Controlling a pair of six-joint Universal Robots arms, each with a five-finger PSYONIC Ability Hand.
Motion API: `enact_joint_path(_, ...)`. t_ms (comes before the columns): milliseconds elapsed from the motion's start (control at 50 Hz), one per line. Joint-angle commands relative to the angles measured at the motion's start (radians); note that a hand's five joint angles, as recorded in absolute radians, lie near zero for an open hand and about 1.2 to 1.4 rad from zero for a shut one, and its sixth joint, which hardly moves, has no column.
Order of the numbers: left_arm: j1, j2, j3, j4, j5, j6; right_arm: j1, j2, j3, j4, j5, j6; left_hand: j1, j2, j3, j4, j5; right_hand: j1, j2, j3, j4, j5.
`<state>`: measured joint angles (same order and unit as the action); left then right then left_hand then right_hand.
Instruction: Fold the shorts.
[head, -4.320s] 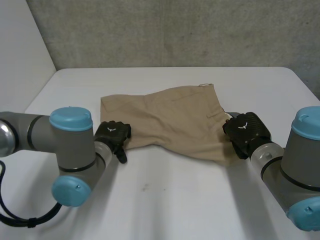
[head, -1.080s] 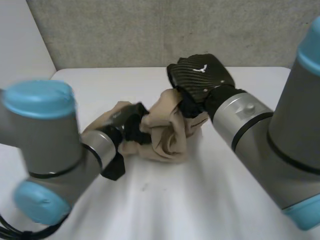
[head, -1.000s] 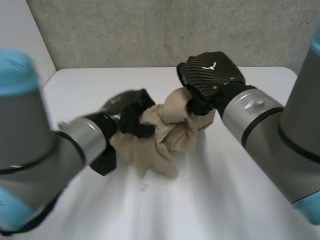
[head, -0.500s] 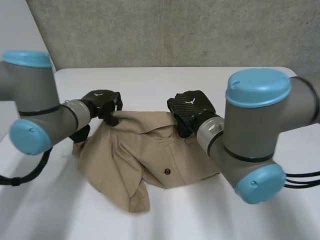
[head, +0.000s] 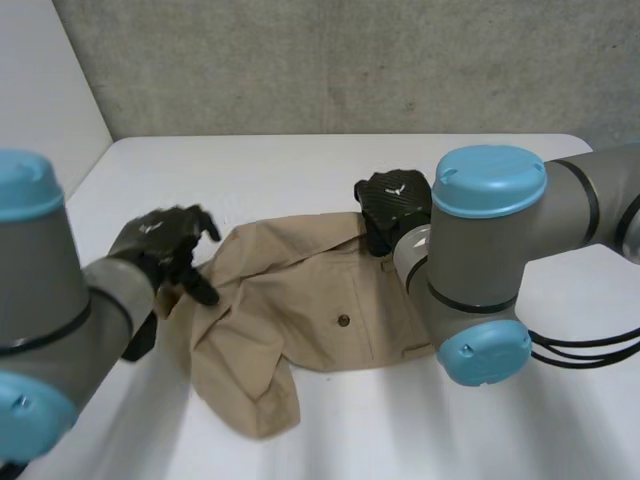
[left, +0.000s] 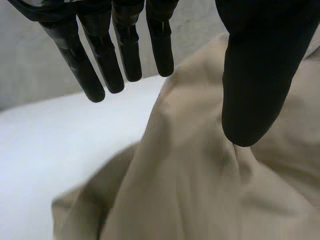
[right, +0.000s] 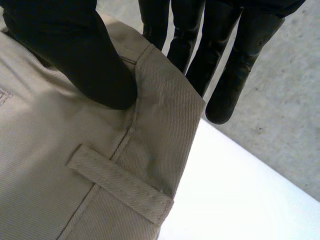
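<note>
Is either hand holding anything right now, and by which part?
The right hand pinches the beige cloth shorts by a waistband corner, beside a belt loop; the left hand is open, holding nothing.

The table's (head: 300, 165) far side and the near strip in front of the shorts (head: 300, 300) lie bare, leaving a hand free passage. The right arm (head: 480, 250) bulks over the shorts' right side, and the left hand (head: 160, 240) and left arm (head: 50, 300) crowd their left edge. The table beyond the right arm seems bare, though it is partly hidden.
</note>
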<state>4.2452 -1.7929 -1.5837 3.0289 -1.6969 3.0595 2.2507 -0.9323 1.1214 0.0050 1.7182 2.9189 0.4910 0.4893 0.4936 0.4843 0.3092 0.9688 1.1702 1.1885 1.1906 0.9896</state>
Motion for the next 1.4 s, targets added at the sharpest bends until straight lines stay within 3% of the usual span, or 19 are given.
enact_joint_path(20, 0.012, 0.059, -0.156, -0.005, -0.046, -0.140, 0.001, -0.103, 0.101, -0.100, 0.003, -0.009, 0.045, 0.047, 0.043, 0.052, 0.053, 0.428, 0.226, 0.208, 0.206, 0.232)
enact_joint_path(200, 0.033, 0.102, -0.237, -0.004, -0.083, -0.188, -0.006, -0.149, 0.161, -0.126, 0.003, -0.014, 0.142, 0.144, 0.140, 0.149, 0.150, 0.428, 0.226, 0.208, 0.206, 0.232)
enact_joint_path(420, 0.021, 0.007, -0.228, 0.011, -0.079, -0.208, -0.002, -0.158, 0.199, -0.132, 0.003, -0.009, 0.230, 0.232, 0.228, 0.237, 0.238, 0.428, 0.226, 0.208, 0.206, 0.232)
enact_joint_path(540, 0.010, -0.103, -0.173, 0.015, -0.078, -0.216, -0.008, -0.186, 0.207, -0.134, 0.003, -0.013, 0.567, 0.569, 0.565, 0.574, 0.575, 0.428, 0.226, 0.208, 0.206, 0.232)
enact_joint_path(600, -0.013, -0.124, -0.142, 0.019, -0.082, -0.217, -0.010, -0.188, 0.205, -0.132, 0.004, -0.017, 0.904, 0.905, 0.901, 0.910, 0.911, 0.428, 0.226, 0.208, 0.206, 0.232)
enact_joint_path(680, -0.011, -0.099, -0.115, 0.019, -0.087, -0.214, -0.016, -0.213, 0.204, -0.108, 0.001, -0.039, 0.905, 0.907, 0.903, 0.912, 0.913, 0.428, 0.226, 0.208, 0.206, 0.232)
enact_joint_path(800, 0.004, 0.063, -0.048, 0.005, -0.079, -0.186, -0.034, -0.298, 0.205, -0.030, -0.002, -0.162, 0.905, 0.907, 0.903, 0.912, 0.913, 0.428, 0.226, 0.208, 0.206, 0.232)
enact_joint_path(820, 0.031, 0.166, 0.008, -0.005, -0.073, -0.098, -0.061, -0.337, 0.193, 0.036, -0.008, -0.241, 0.905, 0.907, 0.903, 0.912, 0.913, 0.428, 0.226, 0.208, 0.206, 0.232)
enact_joint_path(860, 0.042, 0.188, 0.023, -0.005, -0.064, -0.061, -0.077, -0.373, 0.183, 0.076, -0.011, -0.286, 0.905, 0.907, 0.903, 0.912, 0.913, 0.428, 0.226, 0.208, 0.206, 0.232)
enact_joint_path(920, 0.091, 0.305, 0.108, -0.015, 0.009, 0.109, -0.085, -0.459, 0.140, 0.151, -0.011, -0.346, 0.905, 0.907, 0.903, 0.912, 0.913, 0.428, 0.226, 0.208, 0.206, 0.232)
enact_joint_path(1000, 0.093, 0.377, 0.165, -0.059, 0.112, 0.211, -0.089, -0.523, 0.066, 0.288, -0.014, -0.374, 0.905, 0.907, 0.903, 0.912, 0.913, 0.428, 0.226, 0.208, 0.206, 0.232)
enact_joint_path(1100, 0.108, 0.386, 0.191, -0.137, 0.171, 0.258, -0.109, -0.511, 0.005, 0.524, -0.032, -0.395, 0.905, 0.907, 0.903, 0.912, 0.913, 0.428, 0.226, 0.208, 0.206, 0.232)
enact_joint_path(1200, 0.114, 0.298, 0.146, -0.212, 0.207, 0.314, -0.192, -0.416, 0.008, 0.661, -0.094, -0.438, 0.905, 0.907, 0.903, 0.912, 0.913, 0.428, 0.226, 0.208, 0.206, 0.232)
enact_joint_path(1280, 0.114, 0.150, 0.133, -0.216, 0.198, 0.399, -0.206, -0.340, 0.006, 0.626, -0.161, -0.437, 0.905, 0.907, 0.903, 0.912, 0.913, 0.428, 0.226, 0.208, 0.206, 0.232)
enact_joint_path(1400, 0.116, -0.090, 0.319, -0.124, 0.157, 0.467, -0.204, -0.211, -0.055, 0.425, -0.161, -0.423, 0.905, 0.907, 0.903, 0.912, 0.913, 0.428, 0.226, 0.208, 0.206, 0.232)
